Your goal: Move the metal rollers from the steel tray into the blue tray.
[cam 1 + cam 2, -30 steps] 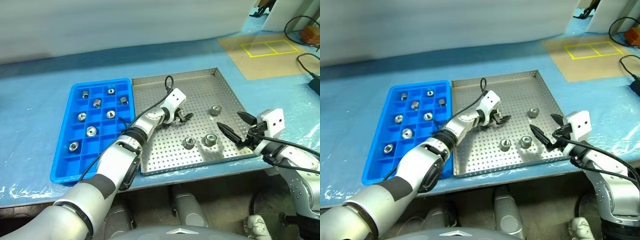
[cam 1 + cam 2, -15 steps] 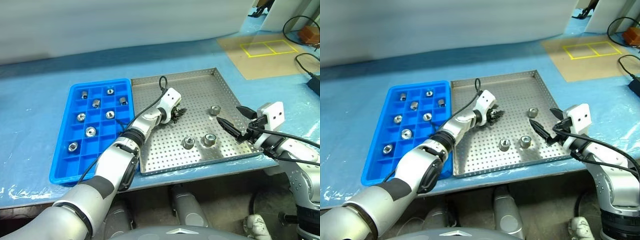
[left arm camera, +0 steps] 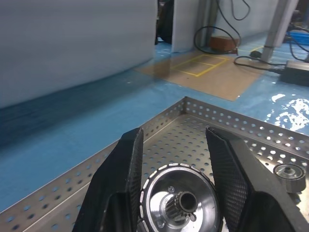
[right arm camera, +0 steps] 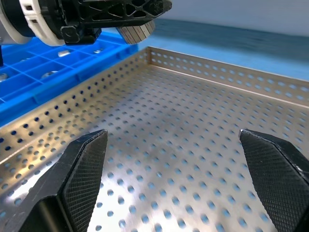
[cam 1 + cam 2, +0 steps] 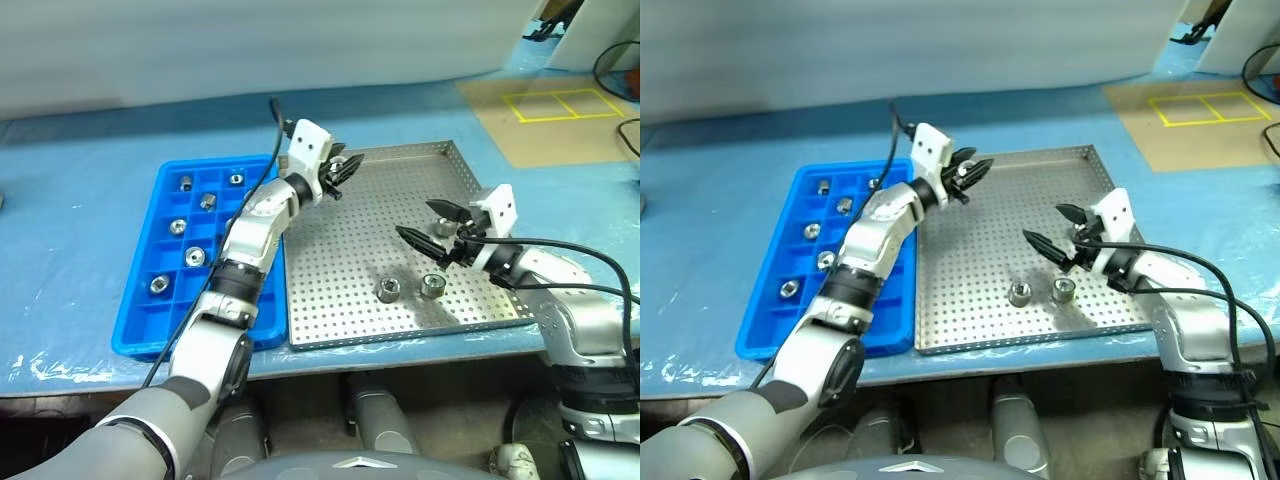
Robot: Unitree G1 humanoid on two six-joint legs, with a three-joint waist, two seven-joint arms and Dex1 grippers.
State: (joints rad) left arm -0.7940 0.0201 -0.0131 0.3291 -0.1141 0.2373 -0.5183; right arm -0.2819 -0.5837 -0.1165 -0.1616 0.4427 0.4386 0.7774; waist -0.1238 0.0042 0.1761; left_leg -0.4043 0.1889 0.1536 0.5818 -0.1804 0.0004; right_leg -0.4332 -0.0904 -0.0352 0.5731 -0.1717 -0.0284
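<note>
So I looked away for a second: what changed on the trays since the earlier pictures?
The left end effector closed on a roller in the steel tray and lifted it toward the blue tray. The right end effector, open, moved in over the steel tray. Three rollers stayed put.

Head stereo looks down over my arms; wrist cams sit close along each hand, both sharing the steel tray (image 5: 420, 180).
</note>
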